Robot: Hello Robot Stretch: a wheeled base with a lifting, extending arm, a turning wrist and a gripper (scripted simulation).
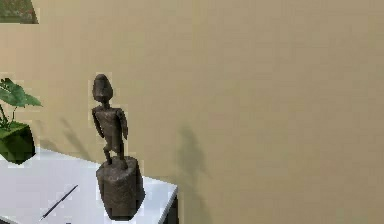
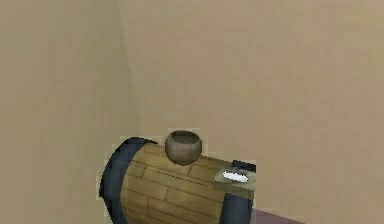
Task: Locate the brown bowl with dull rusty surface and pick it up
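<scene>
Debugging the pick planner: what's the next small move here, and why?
Probably extend the arm toward the brown bowl, which sits atop the wooden barrel near the arm side view's middle; the forward view has a statue on a white table.

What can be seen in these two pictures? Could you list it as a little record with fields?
bowl: brown bowl, upright on top of the barrel
barrel: wooden barrel, lying on its side, dark bands, near a wall corner
beside bowl: small dark-and-white thing on the barrel, too small to name
table: white table against a beige wall
statue: dark figure statue standing near the table's corner
plant: potted plant at the forward view's left
also on table: thin dark stick
</scene>
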